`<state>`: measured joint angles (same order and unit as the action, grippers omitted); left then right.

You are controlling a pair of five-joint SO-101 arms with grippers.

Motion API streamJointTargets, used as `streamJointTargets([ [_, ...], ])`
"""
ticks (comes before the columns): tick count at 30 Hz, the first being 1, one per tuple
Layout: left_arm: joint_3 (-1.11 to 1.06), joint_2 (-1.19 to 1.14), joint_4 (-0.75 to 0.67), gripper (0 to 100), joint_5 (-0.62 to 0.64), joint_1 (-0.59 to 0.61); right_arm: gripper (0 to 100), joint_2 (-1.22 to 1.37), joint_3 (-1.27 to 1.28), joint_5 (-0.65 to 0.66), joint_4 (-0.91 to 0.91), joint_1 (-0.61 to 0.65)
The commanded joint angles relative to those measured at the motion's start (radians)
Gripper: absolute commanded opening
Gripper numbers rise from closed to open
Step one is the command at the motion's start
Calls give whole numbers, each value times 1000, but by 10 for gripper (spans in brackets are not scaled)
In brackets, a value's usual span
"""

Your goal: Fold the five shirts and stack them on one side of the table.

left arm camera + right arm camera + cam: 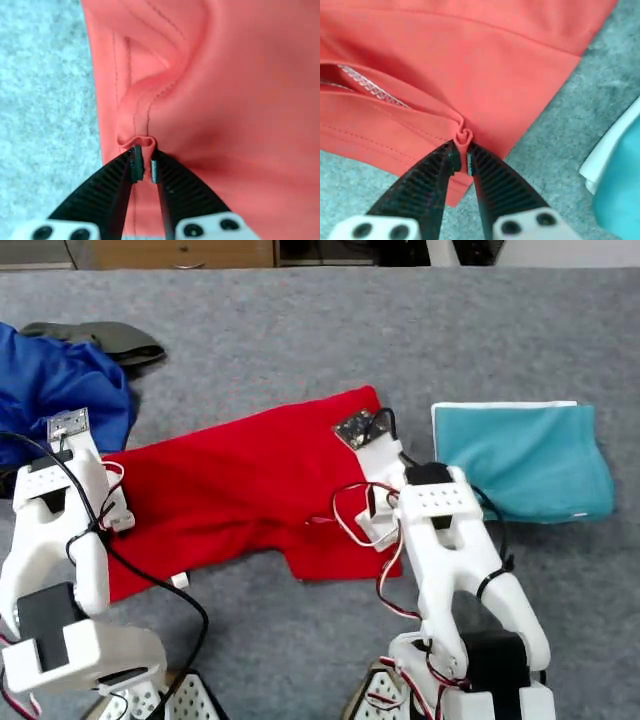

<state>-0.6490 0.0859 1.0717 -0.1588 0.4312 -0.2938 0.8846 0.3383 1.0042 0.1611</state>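
Note:
A red shirt [240,490] lies spread across the middle of the grey table. At its left edge my left gripper [143,167] is shut on a pinched fold of the red shirt [215,100] near a stitched hem. My right gripper [462,150] is shut on a small pucker of the red shirt [470,65] at its right side, close to the edge of the cloth. In the high view the left arm [65,500] stands at the shirt's left end and the right arm [430,510] at its right end. A folded teal shirt [520,460] lies to the right.
A crumpled blue shirt [50,390] lies at the far left, with a dark olive shirt [110,338] behind it. The teal shirt [620,185] sits close beside my right gripper. Bare grey table [400,330] stretches along the back.

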Motion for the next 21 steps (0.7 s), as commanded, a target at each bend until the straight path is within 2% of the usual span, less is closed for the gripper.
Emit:
streamJointTargets([
  [1,124,77,92,19,12,-3,2,-39,-28,-14,-12,-18],
  [4,195,113,176,19,8,-2,2,-39,-53,-23,-11,-19],
  [8,173,153,232,19,5,-3,2,-41,-71,-64,-11,-45],
  [16,-34,228,155,19,-20,-3,2,-41,-62,-32,6,-84],
  [21,-63,240,120,19,-18,3,2,-41,-58,-5,9,-77],
])
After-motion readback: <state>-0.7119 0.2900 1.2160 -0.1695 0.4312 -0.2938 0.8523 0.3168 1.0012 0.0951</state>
